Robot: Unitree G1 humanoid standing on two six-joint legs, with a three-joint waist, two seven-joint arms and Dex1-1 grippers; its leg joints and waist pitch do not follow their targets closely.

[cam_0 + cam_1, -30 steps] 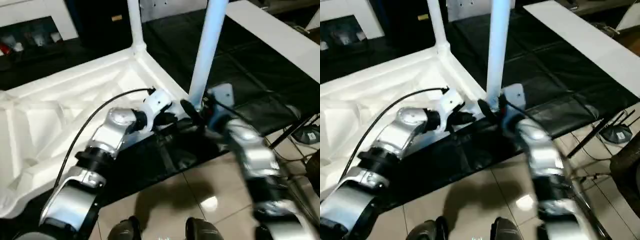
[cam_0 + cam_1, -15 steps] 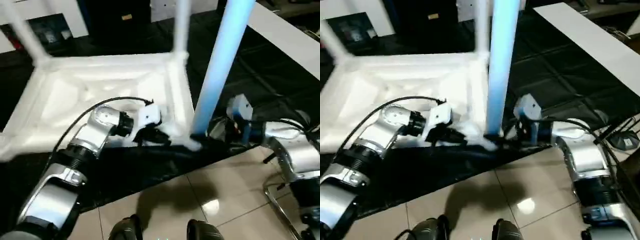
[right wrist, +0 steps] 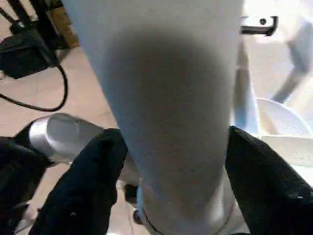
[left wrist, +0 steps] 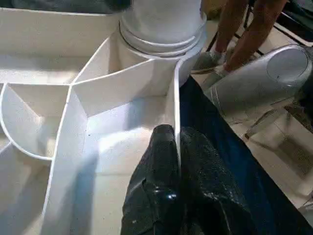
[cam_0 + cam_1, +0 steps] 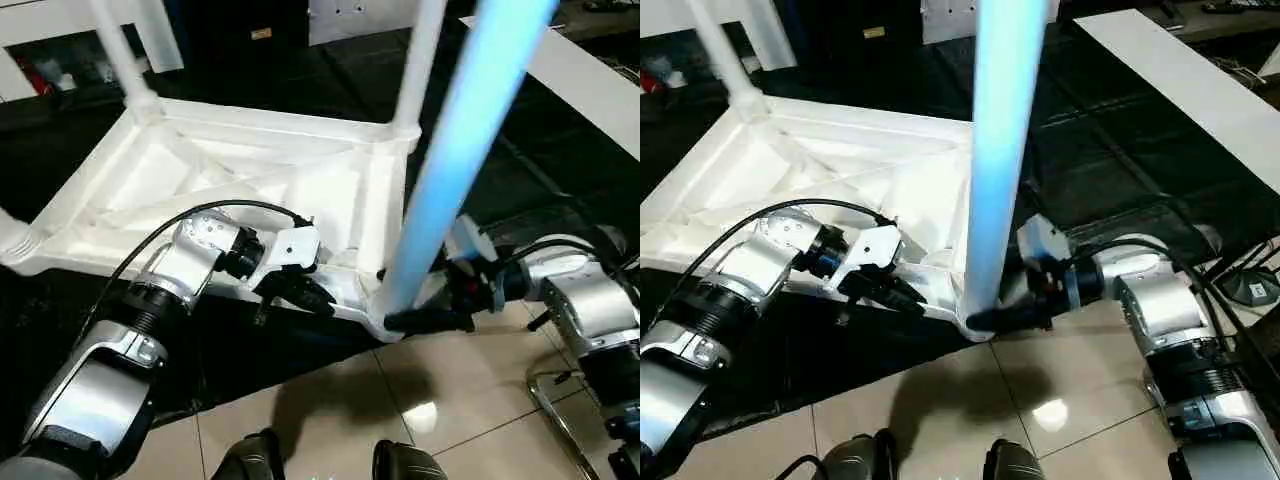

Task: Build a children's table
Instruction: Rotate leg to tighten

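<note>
Table top (image 5: 250, 190) lies upside down on the black work surface (image 5: 1110, 160), near corner overhanging the tiled floor (image 5: 330, 410); legs stand in the corner sockets. My left gripper (image 4: 176, 147) is pinched shut on a thin rim wall of the top. My right gripper (image 3: 171, 161) straddles the near leg (image 5: 1000, 150) at its base, fingers against both sides. Moulded white plastic, smooth, ribbed: I judge it light, fairly stiff, slippery. Best holds: rim walls and low on legs.

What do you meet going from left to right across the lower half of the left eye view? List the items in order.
Left forearm → left gripper → nearest table leg → right gripper → right forearm.
</note>
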